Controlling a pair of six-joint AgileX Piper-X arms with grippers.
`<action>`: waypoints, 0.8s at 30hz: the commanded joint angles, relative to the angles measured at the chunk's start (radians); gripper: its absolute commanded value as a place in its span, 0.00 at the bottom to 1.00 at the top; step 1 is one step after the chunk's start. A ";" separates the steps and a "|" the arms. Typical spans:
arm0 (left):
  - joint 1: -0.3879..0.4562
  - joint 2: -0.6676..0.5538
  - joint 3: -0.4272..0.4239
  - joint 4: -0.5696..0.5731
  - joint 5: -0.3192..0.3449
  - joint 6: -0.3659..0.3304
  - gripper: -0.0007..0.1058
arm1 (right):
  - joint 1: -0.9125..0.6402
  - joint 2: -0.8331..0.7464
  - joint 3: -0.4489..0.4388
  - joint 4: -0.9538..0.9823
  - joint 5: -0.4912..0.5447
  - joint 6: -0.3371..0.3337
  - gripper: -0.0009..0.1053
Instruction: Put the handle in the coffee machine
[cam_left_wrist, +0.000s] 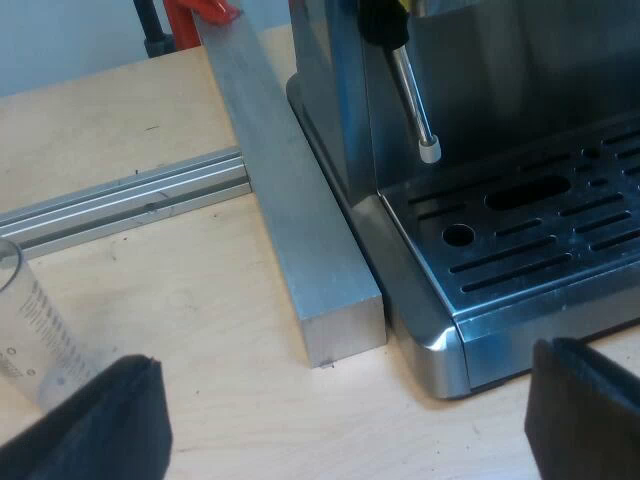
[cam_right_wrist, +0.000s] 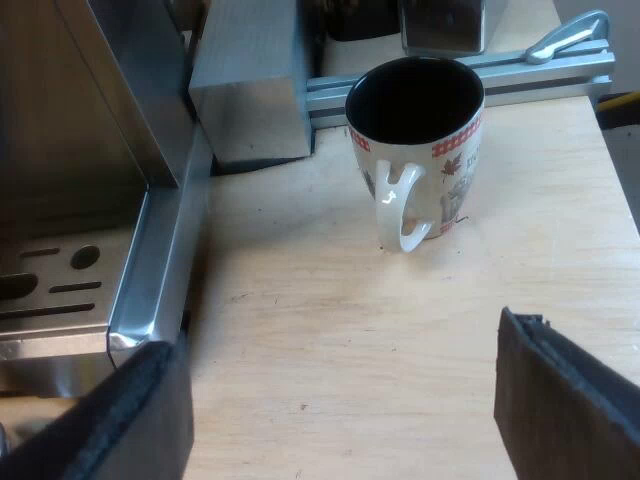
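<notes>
Steel housing of the espresso machine (cam_left_wrist: 330, 90), seen from both wrists. Left wrist view: the left gripper (cam_left_wrist: 342, 355) hangs with its two black fingers spread wide and nothing between them, above the wooden table (cam_left_wrist: 180, 300) just off one near corner of the slotted drip tray (cam_left_wrist: 540, 220). The steam wand (cam_left_wrist: 412, 90) points down over the tray farther in. An aluminium bar (cam_left_wrist: 290, 190) lies flat along the machine's side, its long axis running away from the gripper. A grooved rail (cam_left_wrist: 120, 200) meets the bar crosswise, and a measuring glass (cam_left_wrist: 25, 320) stands near one finger.

Right wrist view: the right gripper (cam_right_wrist: 338, 335) is likewise spread wide and empty, over the table beside the tray's other near corner. A mug (cam_right_wrist: 415, 140) stands upright farther off, apart from the machine, its white loop turned toward the gripper.

As to the holder, a red-orange piece (cam_left_wrist: 205, 10) at the far end of the bar is merely a clamp. Only the holder's metal rim shows, at the right wrist view's lower left edge, so its long axis cannot be fixed. It lies on the table in front of the machine, and the right arm is judged the nearer. The machine's front, where the holder must lock, is near both grippers
</notes>
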 joint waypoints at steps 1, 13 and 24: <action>-0.002 -0.134 -0.002 -0.016 0.014 -0.010 0.70 | 0.000 -0.041 -0.009 -0.008 -0.001 0.004 0.63; 0.000 -0.001 -0.108 -0.010 0.188 0.043 0.70 | 0.000 0.064 -0.113 0.041 -0.077 -0.022 0.63; -0.217 0.296 -0.193 -0.010 0.373 0.165 0.74 | 0.020 0.377 -0.298 0.175 -0.238 -0.080 0.63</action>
